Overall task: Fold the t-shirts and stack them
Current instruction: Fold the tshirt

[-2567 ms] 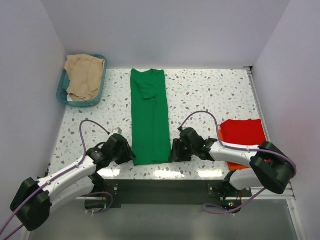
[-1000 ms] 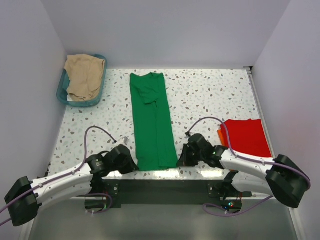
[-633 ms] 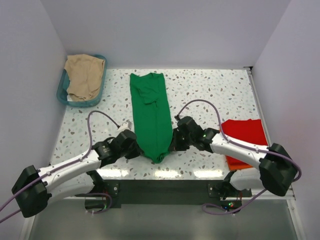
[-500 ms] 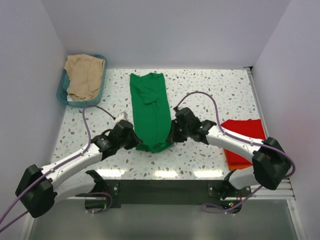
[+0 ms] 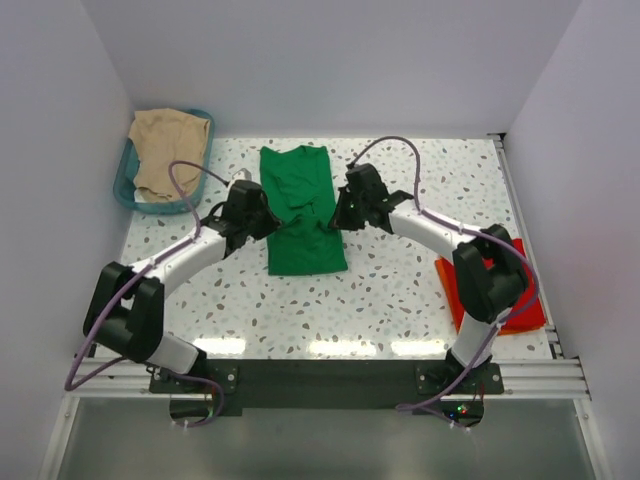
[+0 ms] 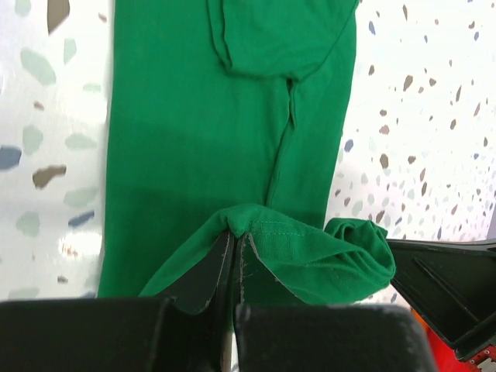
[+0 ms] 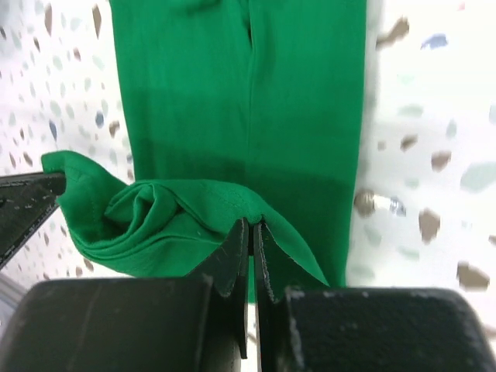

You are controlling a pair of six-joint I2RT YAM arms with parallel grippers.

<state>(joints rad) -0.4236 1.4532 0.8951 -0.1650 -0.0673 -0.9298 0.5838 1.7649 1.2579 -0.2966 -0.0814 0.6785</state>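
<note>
Two robot arms reach over a speckled table (image 5: 400, 290), and two t-shirts are in view. The green shirt (image 5: 300, 180) lies flat as one narrow strip directly between and beneath the two grippers. The left gripper (image 5: 268, 222) is at the strip's left edge and the right gripper (image 5: 340, 215) at its right edge, level with each other about halfway along it.

In the left wrist view, the left gripper (image 6: 234, 240) has its two fingers pressed together on a corner of the green shirt (image 6: 225, 116)'s stitched hem. In the right wrist view, the right gripper (image 7: 253, 229) is pinched the same way on the other hem corner of the green shirt (image 7: 232, 93). The hem sags in loose folds between them, raised above the flat layer that stretches ahead of both sets of fingers. Behind the grippers the cloth doubles back in one fold.

The red shirt (image 5: 536, 312) lies well to the right of the right gripper, partly hidden by that arm's elbow. One teal basket (image 5: 150, 206) sits to the left of and beyond the left gripper, holding one beige cloth (image 5: 170, 140).
</note>
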